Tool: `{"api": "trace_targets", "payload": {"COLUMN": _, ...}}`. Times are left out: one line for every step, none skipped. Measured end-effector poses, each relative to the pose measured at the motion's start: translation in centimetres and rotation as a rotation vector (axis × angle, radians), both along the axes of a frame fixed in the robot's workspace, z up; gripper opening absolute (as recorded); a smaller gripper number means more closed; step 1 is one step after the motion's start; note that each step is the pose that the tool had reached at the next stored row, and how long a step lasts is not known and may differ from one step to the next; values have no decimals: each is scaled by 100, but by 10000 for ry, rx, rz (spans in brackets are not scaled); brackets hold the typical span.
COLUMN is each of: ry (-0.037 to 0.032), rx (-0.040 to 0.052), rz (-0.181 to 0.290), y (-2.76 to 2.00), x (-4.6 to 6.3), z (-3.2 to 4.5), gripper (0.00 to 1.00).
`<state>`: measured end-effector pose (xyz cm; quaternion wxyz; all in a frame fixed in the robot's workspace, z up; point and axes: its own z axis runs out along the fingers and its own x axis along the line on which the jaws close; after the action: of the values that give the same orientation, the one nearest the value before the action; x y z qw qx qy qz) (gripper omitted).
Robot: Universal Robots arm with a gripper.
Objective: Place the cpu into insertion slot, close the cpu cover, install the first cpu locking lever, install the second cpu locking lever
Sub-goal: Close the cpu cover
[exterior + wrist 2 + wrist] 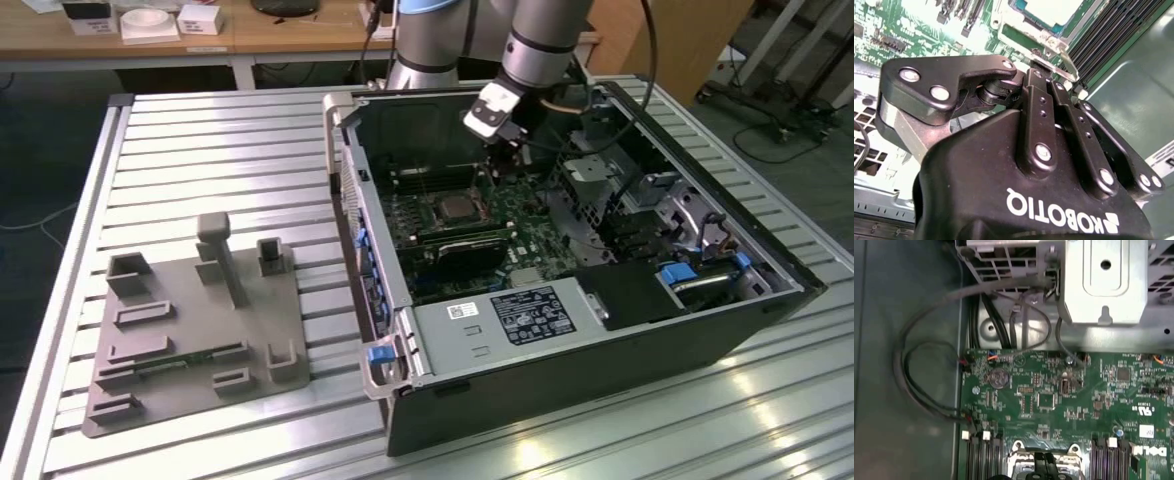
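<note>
Inside the open computer case, the insertion slot point(455, 208) sits on the green motherboard point(527, 245). The cpu point(1049, 7) lies in it, its pale silvery top showing through the window of the cpu cover point(1046, 42). The cover is still tilted up over the socket. My gripper point(497, 170) hangs just beyond the socket's far edge in the exterior view. Its black fingers are shut together with nothing between them. In the second wrist view my gripper point(1036, 67) points at the cover's edge, close to a bright metal tab point(1064, 65). In the first wrist view my gripper point(1046, 462) stands at the cover's edge.
Black memory slots point(1114, 30) run beside the socket. Loose black cables point(919, 375) and a metal drive cage point(1104, 280) stand behind it. A grey power supply box point(514, 318) fills the case front. A grey fixture plate point(194, 330) lies on the slatted table at the exterior view's left.
</note>
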<state>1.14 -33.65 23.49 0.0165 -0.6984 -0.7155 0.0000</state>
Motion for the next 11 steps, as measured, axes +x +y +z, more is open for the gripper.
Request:
{"api": "trace_targets", "payload": {"ry": 1, "rx": 0, "rz": 0, "y": 1, "x": -15, "z": -4, "gripper": 11}}
{"api": "trace_targets", "payload": {"ry": 1, "rx": 0, "rz": 0, "y": 2, "x": -29, "z": -7, "gripper": 11}}
{"api": "trace_targets", "payload": {"ry": 2, "rx": 0, "rz": 0, "y": 3, "x": -45, "z": -11, "gripper": 11}}
{"api": "trace_targets", "payload": {"ry": 3, "rx": 0, "rz": 1, "y": 4, "x": -60, "z": -15, "gripper": 11}}
{"api": "trace_targets", "payload": {"ry": 4, "rx": 1, "rz": 0, "y": 5, "x": -74, "z": -18, "gripper": 11}}
{"api": "trace_targets", "payload": {"ry": 5, "rx": 1, "rz": 1, "y": 6, "x": -88, "z": -22, "gripper": 11}}
{"api": "trace_targets", "payload": {"ry": 6, "rx": 1, "rz": 0, "y": 6, "x": -103, "z": -25, "gripper": 11}}
{"api": "trace_targets", "payload": {"ry": 7, "rx": 1, "rz": 0, "y": 6, "x": -119, "z": -28, "gripper": 11}}
{"api": "trace_targets", "payload": {"ry": 7, "rx": 0, "rz": 2, "y": 7, "x": -135, "z": -32, "gripper": 11}}
{"api": "trace_targets", "payload": {"ry": 8, "rx": 1, "rz": 3, "y": 7, "x": -152, "z": -36, "gripper": 11}}
{"api": "trace_targets", "payload": {"ry": 8, "rx": 1, "rz": 7, "y": 7, "x": -170, "z": -42, "gripper": 11}}
